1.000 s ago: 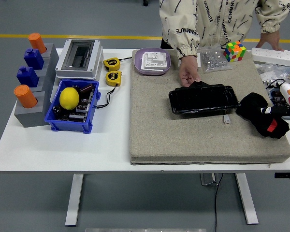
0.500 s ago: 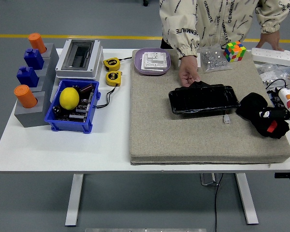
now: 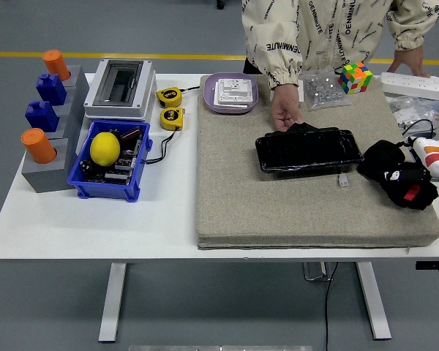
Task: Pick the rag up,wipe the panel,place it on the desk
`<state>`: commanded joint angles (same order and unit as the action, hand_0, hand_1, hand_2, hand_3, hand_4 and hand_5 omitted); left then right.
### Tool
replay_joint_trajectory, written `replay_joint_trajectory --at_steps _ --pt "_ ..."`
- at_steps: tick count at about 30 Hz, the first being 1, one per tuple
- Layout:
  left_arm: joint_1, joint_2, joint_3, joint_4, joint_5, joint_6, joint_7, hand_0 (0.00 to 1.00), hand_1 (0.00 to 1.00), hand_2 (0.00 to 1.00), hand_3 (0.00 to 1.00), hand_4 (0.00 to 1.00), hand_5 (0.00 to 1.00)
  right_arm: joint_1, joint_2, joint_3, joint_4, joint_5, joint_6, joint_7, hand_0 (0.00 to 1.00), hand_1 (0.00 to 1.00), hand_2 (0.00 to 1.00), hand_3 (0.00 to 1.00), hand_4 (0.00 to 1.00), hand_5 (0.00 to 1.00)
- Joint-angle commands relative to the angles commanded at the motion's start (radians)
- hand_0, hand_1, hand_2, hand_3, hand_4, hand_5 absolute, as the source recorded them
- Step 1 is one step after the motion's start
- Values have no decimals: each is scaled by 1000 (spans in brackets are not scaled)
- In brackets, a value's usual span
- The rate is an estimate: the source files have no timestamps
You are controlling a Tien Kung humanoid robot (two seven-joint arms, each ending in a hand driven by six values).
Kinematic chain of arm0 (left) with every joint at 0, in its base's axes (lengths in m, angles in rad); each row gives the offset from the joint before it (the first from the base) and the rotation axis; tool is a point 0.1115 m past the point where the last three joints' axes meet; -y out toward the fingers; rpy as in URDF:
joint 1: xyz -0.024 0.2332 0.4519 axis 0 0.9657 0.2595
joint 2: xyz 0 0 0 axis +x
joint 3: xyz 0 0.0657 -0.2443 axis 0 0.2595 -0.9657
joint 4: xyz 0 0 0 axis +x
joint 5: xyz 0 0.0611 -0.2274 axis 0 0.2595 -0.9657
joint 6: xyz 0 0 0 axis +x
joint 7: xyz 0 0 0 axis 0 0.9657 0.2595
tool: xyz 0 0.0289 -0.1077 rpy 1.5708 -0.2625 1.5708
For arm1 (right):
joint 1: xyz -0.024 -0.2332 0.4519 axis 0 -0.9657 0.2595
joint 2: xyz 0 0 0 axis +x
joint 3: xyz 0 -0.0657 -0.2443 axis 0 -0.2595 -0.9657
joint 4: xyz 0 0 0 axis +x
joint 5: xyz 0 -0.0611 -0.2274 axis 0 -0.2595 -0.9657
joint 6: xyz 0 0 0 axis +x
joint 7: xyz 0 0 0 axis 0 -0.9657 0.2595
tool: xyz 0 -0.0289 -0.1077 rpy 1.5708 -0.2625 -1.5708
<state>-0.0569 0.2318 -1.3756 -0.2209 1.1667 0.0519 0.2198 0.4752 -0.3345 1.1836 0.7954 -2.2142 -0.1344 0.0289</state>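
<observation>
Right hand (image 3: 408, 184) sat at the right edge of the frame, low over the beige mat (image 3: 278, 197), wrist white/orange. Its black fingers merged with the black rag (image 3: 380, 162) lying right of the panel (image 3: 308, 150), so grip state couldn't be told. Person's hand (image 3: 285, 111) rested on the panel's upper-left corner. White table (image 3: 95, 219), grey floor behind.

Pale jacket (image 3: 329, 29) of the person at the table's far side carried a repeated black "OENMMUTE"-like word across chest and sleeves, letters partly unclear, yellow tape measures (image 3: 170, 107) bore labels too small to read, no other legible text.
</observation>
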Motion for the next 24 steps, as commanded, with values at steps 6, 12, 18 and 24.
replay_joint_trajectory --at_steps 6,12,18,24 --pt "-1 0 2 0 -2 0 0 634 658 685 574 612 509 -4 11 2 -8 2 -4 2 758 708 777 757 998 599" --pt "-2 0 4 0 -3 0 0 635 658 683 574 612 509 -5 19 -3 -17 4 -6 4 747 705 769 748 998 594" --pt "-2 0 5 1 -4 0 0 634 658 684 574 613 507 -3 25 -3 -25 6 -9 5 735 696 764 746 998 592" --pt "-1 0 7 1 -5 0 0 635 658 683 574 613 507 0 31 1 -30 7 -14 4 727 692 761 742 998 589"
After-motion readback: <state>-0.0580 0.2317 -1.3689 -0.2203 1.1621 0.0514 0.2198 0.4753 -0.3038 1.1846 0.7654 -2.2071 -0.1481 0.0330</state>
